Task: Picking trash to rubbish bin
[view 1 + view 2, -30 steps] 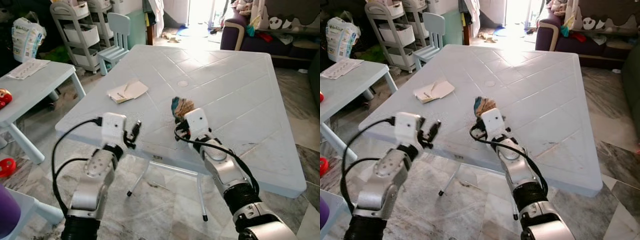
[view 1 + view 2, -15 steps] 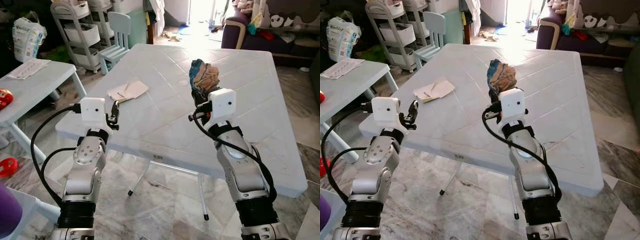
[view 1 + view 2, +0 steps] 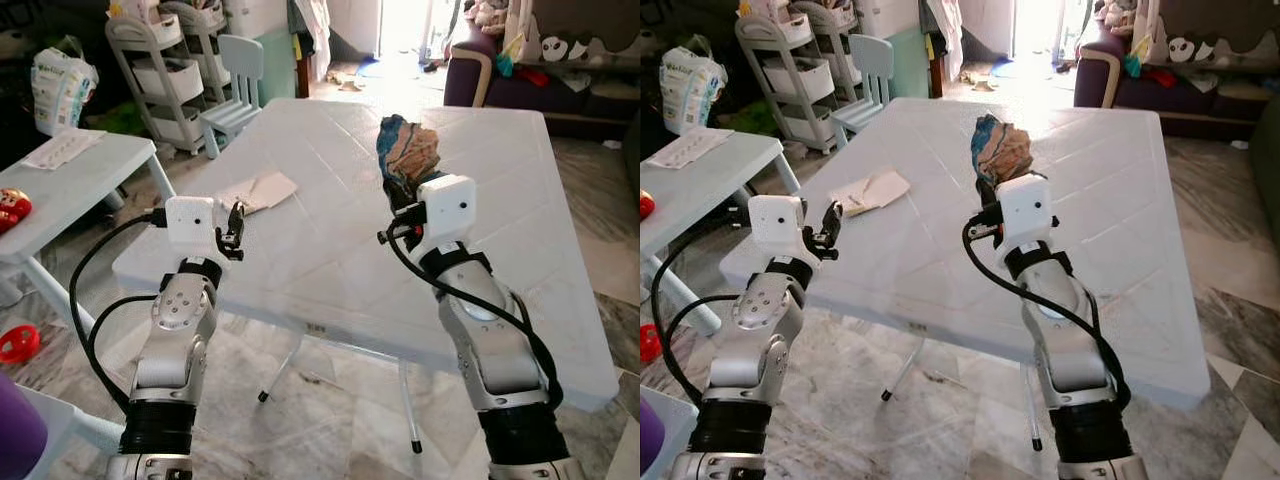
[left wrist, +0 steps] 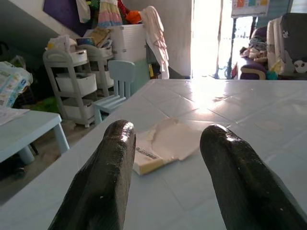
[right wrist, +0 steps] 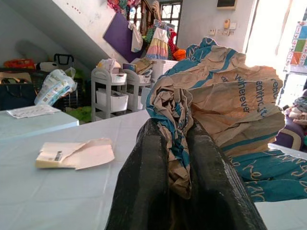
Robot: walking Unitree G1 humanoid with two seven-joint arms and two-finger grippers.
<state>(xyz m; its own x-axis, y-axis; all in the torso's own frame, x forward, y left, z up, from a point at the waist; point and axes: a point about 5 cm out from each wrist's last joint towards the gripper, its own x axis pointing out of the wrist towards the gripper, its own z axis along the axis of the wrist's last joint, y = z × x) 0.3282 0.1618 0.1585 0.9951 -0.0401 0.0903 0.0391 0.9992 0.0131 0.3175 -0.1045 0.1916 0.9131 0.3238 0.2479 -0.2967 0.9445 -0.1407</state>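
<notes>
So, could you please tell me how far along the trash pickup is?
Done: the right gripper has its jaws shut on the crumpled paper bag, held above the table. Left: getting it to a bin, then the torn envelope lying beyond the open left gripper.

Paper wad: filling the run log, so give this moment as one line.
right gripper: shut on paper wad, raised above table | left gripper: open, idle at table edge | envelope: lying on table
</notes>
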